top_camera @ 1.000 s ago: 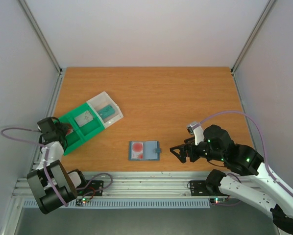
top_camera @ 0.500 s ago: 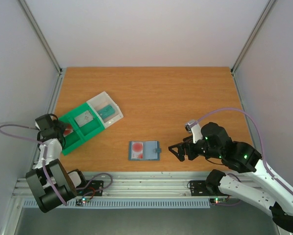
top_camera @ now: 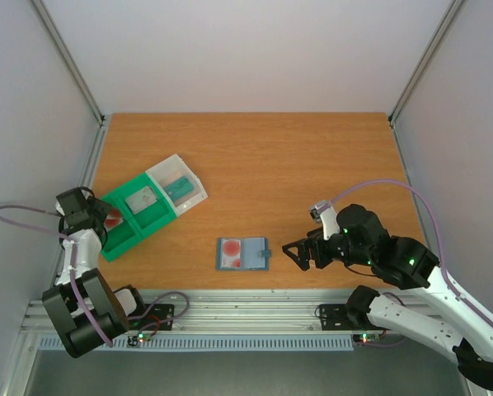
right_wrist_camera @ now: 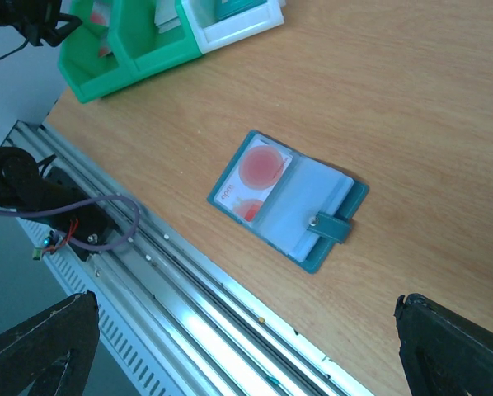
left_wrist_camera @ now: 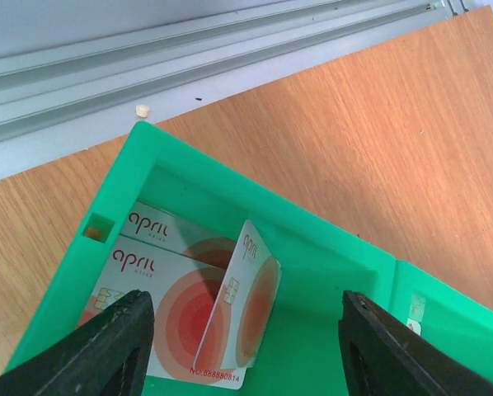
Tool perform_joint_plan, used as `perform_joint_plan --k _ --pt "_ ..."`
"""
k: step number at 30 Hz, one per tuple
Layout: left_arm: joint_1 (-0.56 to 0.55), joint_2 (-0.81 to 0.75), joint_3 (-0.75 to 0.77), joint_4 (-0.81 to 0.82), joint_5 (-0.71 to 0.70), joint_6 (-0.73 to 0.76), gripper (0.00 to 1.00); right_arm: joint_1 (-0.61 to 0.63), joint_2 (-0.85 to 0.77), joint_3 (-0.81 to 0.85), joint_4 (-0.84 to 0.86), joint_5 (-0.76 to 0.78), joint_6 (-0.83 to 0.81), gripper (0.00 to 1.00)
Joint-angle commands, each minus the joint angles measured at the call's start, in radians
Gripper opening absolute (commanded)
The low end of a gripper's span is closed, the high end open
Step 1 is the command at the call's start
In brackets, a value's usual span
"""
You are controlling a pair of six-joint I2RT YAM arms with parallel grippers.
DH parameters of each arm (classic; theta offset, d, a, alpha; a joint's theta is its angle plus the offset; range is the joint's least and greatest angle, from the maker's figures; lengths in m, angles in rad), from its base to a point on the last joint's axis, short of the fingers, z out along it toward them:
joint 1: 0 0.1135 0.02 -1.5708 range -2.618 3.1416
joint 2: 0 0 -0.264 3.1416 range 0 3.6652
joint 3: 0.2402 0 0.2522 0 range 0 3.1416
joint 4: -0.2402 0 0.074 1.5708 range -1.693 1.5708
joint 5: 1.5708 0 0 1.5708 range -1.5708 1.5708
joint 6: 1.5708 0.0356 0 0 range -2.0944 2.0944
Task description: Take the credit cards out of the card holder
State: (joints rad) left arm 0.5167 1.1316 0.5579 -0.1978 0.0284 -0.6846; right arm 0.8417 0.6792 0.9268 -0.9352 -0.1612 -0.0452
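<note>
Evidently the left gripper (left_wrist_camera: 246,330) stands wide astride a leaning credit card (left_wrist_camera: 256,285), touching nothing.

L claw (left_wrist_camera: 245,307) jaws apart; R claw (top_camera: 299,254) spread wide.

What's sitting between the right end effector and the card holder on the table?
Nothing visible. Only bare table separates the right end effector, jaws wide apart, from the card holder, which lies open and flat with a credit card showing.
</note>
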Motion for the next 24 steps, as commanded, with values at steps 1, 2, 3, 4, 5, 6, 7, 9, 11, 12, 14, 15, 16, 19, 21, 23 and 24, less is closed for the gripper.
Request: perform_joint_plan --k 1,2,3,4,5,6,7,9,11,12,14,15,16,19,21,23,24 --pt "0.001 -0.032 0.064 -0.058 -0.026 -0.002 0.63 0.007 0.005 0.039 -0.006 0.002 0.005 0.98" --pt "0.001 -0.036 0.08 -0.081 -0.023 -0.007 0.64 0.007 0.005 0.041 -0.007 0.002 0.007 0.98" --pt "0.001 -0.04 0.091 -0.099 -0.005 -0.013 0.63 0.007 0.004 0.041 -0.009 0.003 0.009 0.99" --pt "0.002 -0.043 0.103 -0.106 0.019 -0.015 0.62 0.006 -0.001 0.039 -0.009 0.006 0.012 0.98" --pt "0.0 -0.049 0.111 -0.113 0.043 -0.01 0.6 0.007 -0.006 0.036 -0.008 0.01 0.015 0.98" --pt "0.0 -0.052 0.12 -0.125 0.063 -0.006 0.57 0.006 -0.01 0.032 -0.006 0.013 0.019 0.98" --pt "-0.001 -0.056 0.134 -0.14 0.076 0.003 0.54 0.006 -0.013 0.026 -0.005 0.016 0.024 0.98" --pt "-0.013 -0.067 0.158 -0.182 0.069 0.029 0.5 0.007 -0.013 0.017 -0.001 0.014 0.032 0.98" --pt "-0.022 -0.069 0.167 -0.194 0.066 0.043 0.42 0.007 -0.011 0.007 0.005 0.008 0.04 0.98" --pt "-0.023 -0.064 0.168 -0.196 0.07 0.043 0.34 0.007 -0.01 0.003 0.01 0.006 0.043 0.98" --pt "-0.024 -0.038 0.165 -0.189 0.083 0.037 0.16 0.007 -0.007 -0.003 0.017 0.003 0.044 0.98" --pt "-0.026 -0.022 0.163 -0.183 0.092 0.028 0.06 0.007 -0.004 -0.002 0.018 0.003 0.044 0.98" --pt "-0.026 -0.001 0.165 -0.18 0.097 0.023 0.01 0.007 0.001 0.001 0.017 0.003 0.044 0.98" --pt "-0.027 0.065 0.166 -0.171 0.098 0.009 0.0 0.006 0.016 0.015 0.014 0.003 0.044 0.98" --pt "-0.028 0.092 0.161 -0.161 0.076 0.008 0.01 0.007 0.028 0.028 0.005 0.005 0.036 0.99" --pt "-0.028 0.114 0.152 -0.142 0.049 0.01 0.01 0.007 0.038 0.04 -0.003 0.01 0.028 0.99" --pt "-0.027 0.126 0.154 -0.14 0.039 0.016 0.0 0.007 0.041 0.042 -0.006 0.014 0.026 0.98"
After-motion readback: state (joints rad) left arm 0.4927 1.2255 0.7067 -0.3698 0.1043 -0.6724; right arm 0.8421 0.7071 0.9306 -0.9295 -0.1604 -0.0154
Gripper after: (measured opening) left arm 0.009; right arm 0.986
